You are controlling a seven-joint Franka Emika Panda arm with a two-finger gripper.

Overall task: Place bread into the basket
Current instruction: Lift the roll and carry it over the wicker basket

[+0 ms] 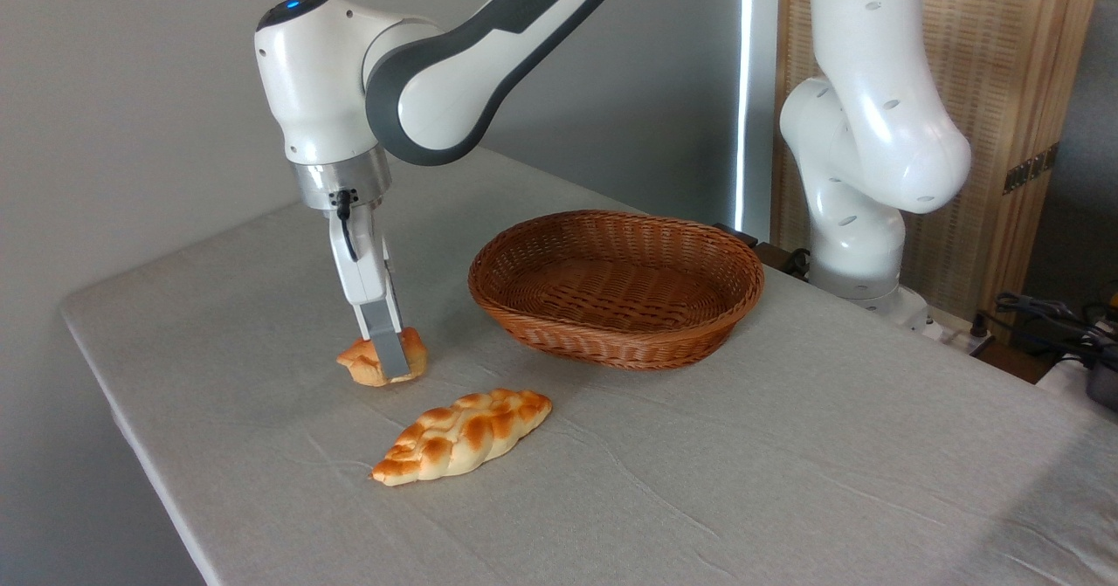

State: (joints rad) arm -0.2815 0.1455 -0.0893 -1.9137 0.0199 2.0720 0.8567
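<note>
fixed camera, only view: white and grey franka arm comes down from the top of frame, wrist vertical, gripper (387, 357) low at the small round golden-orange bun (377, 361) near the table's left edge. only the near grey finger (384, 341) is visible; it lies flat across the front of the bun and covers its middle. far finger is hidden behind the bun, so the gap can't be read directly, but the bun sits between the fingers and looks clamped. can't tell if the bun's base is touching the cloth or just off it; its paler underside shows at lower left.

oval reddish-brown woven wicker basket (617, 343) sits near the table's centre, right of the bun and well apart from it, nothing inside. long braided golden loaf with pointed ends (463, 437) lies on the cloth toward the near edge, between bun and basket in x, touching neither.

table with pale grey cloth (786, 481) is cut off at the bottom and right of frame. arm base at the far right edge, upper link cropped by the top of frame.
</note>
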